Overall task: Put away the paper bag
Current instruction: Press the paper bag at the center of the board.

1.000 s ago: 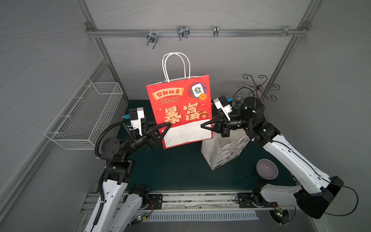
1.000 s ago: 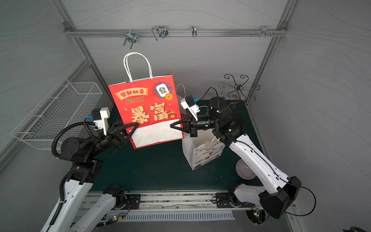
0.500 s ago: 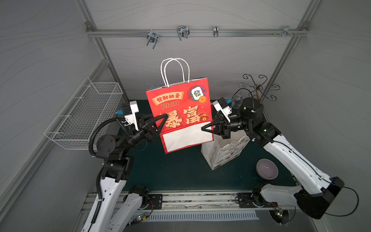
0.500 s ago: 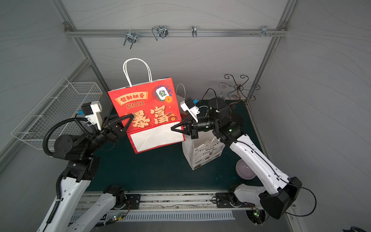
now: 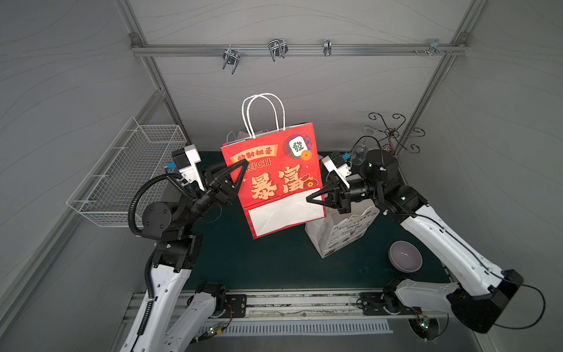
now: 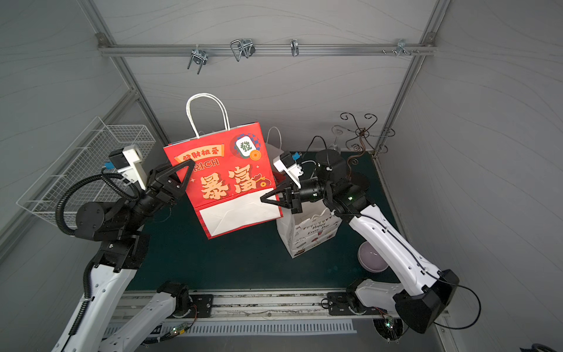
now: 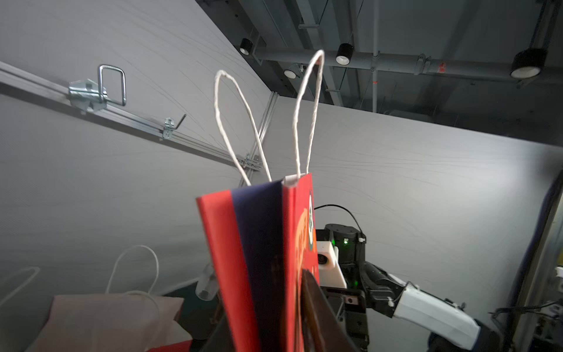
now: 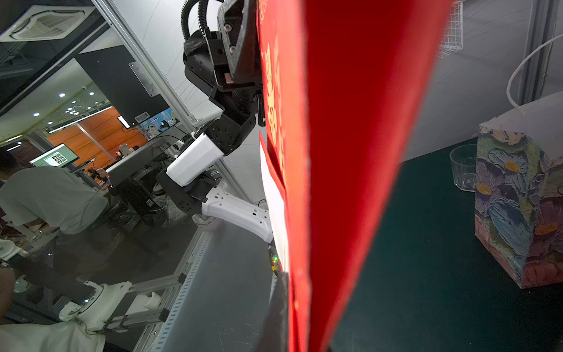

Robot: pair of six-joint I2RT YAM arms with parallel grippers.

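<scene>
- Mostly, the red bag (image 5: 274,183) (image 6: 227,186) shows only its printed face in both top views. Its far face is hidden, and so is the far finger of each gripper.
- In the right wrist view the bag (image 8: 350,152) fills the middle as a red blur. That gripper's own tips are only a dark smear at the frame's edge. A floral bag (image 8: 518,207) and a glass (image 8: 463,167) stand on the mat beyond.
- The right arm covers part of the white bag (image 5: 341,234).
- In the left wrist view the bag's lower part is cut off.
- A second ago the left gripper (image 5: 239,178) (image 6: 185,178) sat spread at the bag's lower left corner. It has since risen to the left edge, beside the word RICH.
- The bag has sunk a little since then, and the right gripper (image 5: 312,199) (image 6: 265,199) has kept its hold.
- The bag hangs upright in the air over the mat (image 5: 274,259), between the two arms. It is well below the rail (image 5: 365,48) and its hooks (image 5: 276,48).
- The right jaws pinch the bag's right edge, where the red print meets the white base.
- The left jaws straddle the left edge, with one finger (image 7: 316,317) against the printed face. I cannot tell whether they press the paper yet.
</scene>
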